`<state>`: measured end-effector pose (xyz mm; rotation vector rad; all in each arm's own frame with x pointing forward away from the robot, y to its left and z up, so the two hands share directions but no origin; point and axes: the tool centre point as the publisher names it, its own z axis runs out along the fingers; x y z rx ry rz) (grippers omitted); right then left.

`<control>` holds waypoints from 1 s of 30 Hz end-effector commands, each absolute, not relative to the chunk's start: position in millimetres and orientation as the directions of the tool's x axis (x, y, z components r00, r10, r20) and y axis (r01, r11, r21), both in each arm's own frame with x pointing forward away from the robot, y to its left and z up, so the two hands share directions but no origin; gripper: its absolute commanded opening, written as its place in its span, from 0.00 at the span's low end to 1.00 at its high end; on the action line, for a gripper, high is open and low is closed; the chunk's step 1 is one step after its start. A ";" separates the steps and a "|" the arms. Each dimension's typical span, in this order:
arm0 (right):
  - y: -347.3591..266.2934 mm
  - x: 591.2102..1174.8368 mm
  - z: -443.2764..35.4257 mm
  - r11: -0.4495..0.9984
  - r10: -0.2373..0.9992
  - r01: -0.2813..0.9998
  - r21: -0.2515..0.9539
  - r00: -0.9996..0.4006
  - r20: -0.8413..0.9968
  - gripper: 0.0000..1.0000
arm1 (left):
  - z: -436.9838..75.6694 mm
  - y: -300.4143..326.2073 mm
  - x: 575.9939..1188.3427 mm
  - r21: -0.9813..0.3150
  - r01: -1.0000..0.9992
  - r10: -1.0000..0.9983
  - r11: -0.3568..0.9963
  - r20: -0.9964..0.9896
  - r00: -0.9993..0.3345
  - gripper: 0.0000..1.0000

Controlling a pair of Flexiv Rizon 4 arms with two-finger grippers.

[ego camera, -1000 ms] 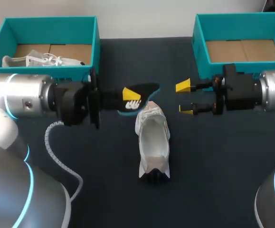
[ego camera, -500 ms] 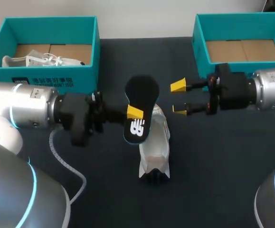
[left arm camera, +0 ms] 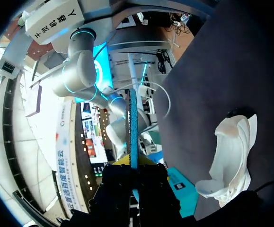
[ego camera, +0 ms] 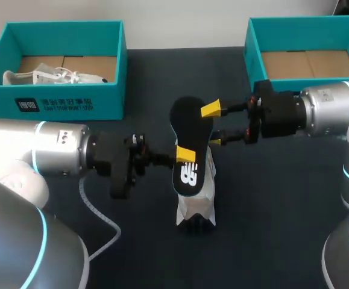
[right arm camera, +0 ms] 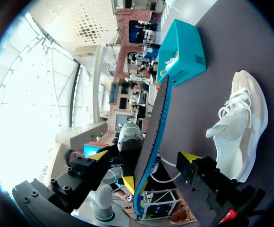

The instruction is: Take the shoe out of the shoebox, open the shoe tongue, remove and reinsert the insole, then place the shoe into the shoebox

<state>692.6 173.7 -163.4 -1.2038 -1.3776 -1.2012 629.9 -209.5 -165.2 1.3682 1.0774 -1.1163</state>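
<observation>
1. The white shoe (ego camera: 193,208) lies on the dark table (ego camera: 282,217), about midway between the two arms. Its opening faces up and its heel points toward the near edge.
2. The black insole (ego camera: 186,120) is out of the shoe and held in the air well above it. It runs lengthwise along the shoe and covers much of it in the head view.
3. The left gripper (ego camera: 185,155) comes in from the left and pinches the insole near its middle. One yellow tip lies on the top face; the left wrist view shows the insole edge-on, clamped between the fingers.
4. The right gripper (ego camera: 214,126) comes in from the right, at the far end of the insole. Its fingers are spread; in the right wrist view the insole's edge stands between them, but they do not grip it from both sides.
5. The left box (ego camera: 59,102) stands at the far left of the table and holds some white things I cannot make out.
6. The right box (ego camera: 251,54) stands at the far right, just behind the right arm, and shows a brown cardboard floor.
</observation>
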 end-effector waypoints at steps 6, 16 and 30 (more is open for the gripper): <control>185.5 694.0 -170.8 0.069 0.078 0.995 0.077 -0.083 0.994 0.40 | -178.6 -224.4 635.6 0.199 0.979 0.033 -0.053 -0.979 0.201 0.00; 185.4 693.0 -173.8 0.073 0.071 0.995 0.065 -0.070 0.995 0.00 | -182.7 -225.7 633.1 0.200 0.979 0.026 -0.030 -0.979 0.201 0.00; 179.1 696.2 -180.7 0.075 0.066 0.996 0.043 -0.048 0.997 0.00 | -183.6 -194.4 633.9 0.121 0.992 -0.009 0.032 -0.993 0.121 1.00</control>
